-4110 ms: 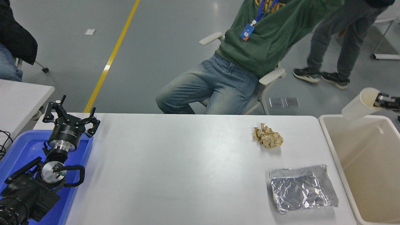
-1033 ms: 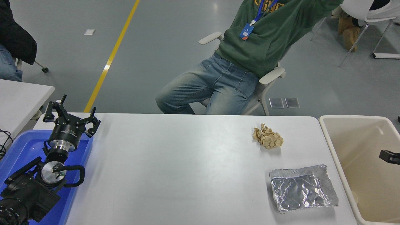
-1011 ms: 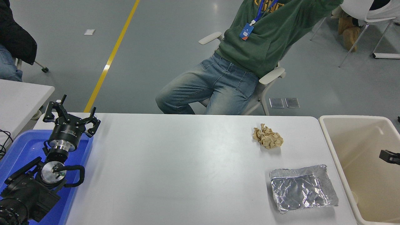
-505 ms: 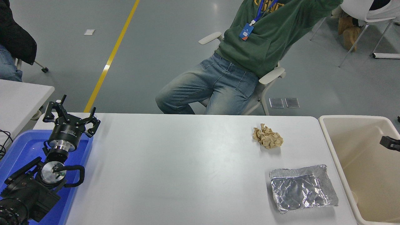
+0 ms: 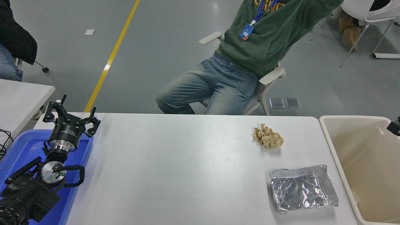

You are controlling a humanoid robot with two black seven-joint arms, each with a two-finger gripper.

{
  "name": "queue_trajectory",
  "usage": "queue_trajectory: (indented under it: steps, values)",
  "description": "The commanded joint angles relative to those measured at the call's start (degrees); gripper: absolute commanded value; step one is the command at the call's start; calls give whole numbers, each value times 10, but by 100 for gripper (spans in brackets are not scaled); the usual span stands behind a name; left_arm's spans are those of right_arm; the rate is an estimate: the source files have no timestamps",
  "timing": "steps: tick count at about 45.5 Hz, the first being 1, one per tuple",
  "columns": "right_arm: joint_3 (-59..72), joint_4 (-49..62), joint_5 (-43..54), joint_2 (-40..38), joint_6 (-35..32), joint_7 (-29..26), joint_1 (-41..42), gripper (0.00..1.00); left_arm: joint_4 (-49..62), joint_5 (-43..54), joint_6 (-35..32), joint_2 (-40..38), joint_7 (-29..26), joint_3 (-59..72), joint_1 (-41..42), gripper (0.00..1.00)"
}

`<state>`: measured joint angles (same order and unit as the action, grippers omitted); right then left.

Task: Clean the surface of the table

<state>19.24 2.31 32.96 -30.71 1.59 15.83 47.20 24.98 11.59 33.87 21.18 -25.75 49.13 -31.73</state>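
Observation:
The white table surface (image 5: 187, 168) fills the middle of the head view. A crumpled brown paper ball (image 5: 268, 136) lies on it at the back right. A crinkled silver foil packet (image 5: 303, 189) rests flat nearer the front right. My left gripper (image 5: 70, 115) is parked open at the lower left, over a blue tray (image 5: 18, 150). Only a black tip of my right gripper (image 5: 394, 128) shows at the right edge, above the beige bin (image 5: 362, 168); I cannot tell whether it is open or shut.
A white cup rim (image 5: 354, 197) shows inside the beige bin, low against its left wall. A person in a green hoodie and jeans (image 5: 231, 68) sits on a chair at the far side. A second table (image 5: 22, 100) stands at the left.
My right gripper held a white cup over the bin; it let go and the cup lies in the bin. The gripper has since drawn up and right, nearly out of view.

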Motion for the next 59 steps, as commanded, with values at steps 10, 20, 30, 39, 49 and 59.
queue_trajectory:
  steps: [10,20,30,39,49,59]
  values:
    - [-176,-81,-125,-18,-20,-26,36,100,0,0,0,0,0,0,0,100]
    - [-405,-188,-125,-52,-19,-22,30,100,0,0,0,0,0,0,0,100]
    - [-525,-345,-126,-68,-20,-19,-3,100,0,0,0,0,0,0,0,100]
    - [-574,-426,-132,-46,-19,-20,-16,100,0,0,0,0,0,0,0,100]
    - [-596,-521,-272,-33,-49,-33,-30,100,0,0,0,0,0,0,0,100]
    - [-596,-521,-296,-8,-75,-48,-34,100,0,0,0,0,0,0,0,100]
